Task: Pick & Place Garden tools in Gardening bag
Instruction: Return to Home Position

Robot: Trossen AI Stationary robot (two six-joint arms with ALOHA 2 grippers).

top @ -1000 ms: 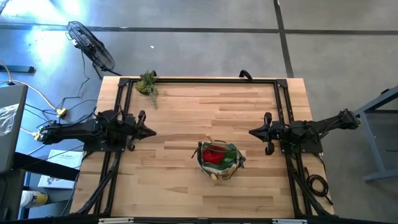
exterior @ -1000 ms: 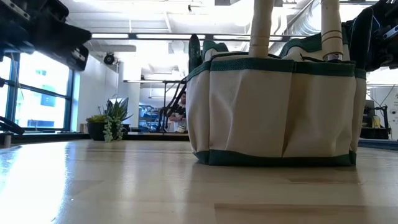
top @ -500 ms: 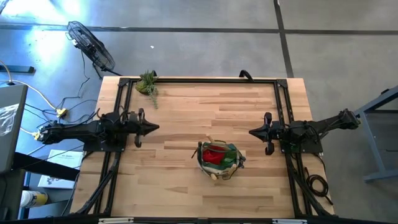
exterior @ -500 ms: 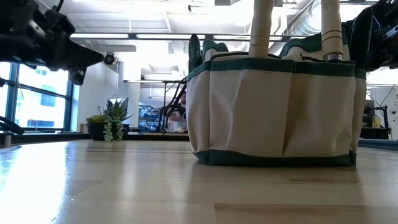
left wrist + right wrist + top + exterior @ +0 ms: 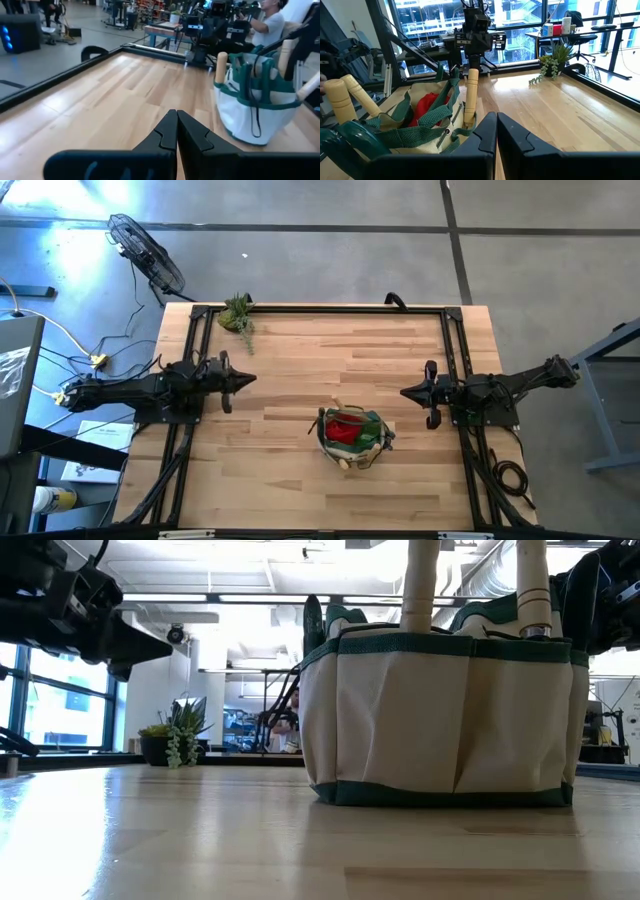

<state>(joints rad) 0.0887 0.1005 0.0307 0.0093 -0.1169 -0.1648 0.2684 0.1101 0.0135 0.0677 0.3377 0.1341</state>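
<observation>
Bag (image 5: 352, 437) stands upright on the bench (image 5: 300, 350), a little right of centre and nearer the front edge than the back. I see a red glove (image 5: 345, 428) inside it and wooden handles (image 5: 470, 97) sticking up from it. My left fingers (image 5: 245, 379) hang above the bench in from the left edge, pressed together and well apart from the bag. My right fingers (image 5: 410, 392) hang in from the right edge, also pressed together. A plant (image 5: 238, 313) sits at the back left corner.
</observation>
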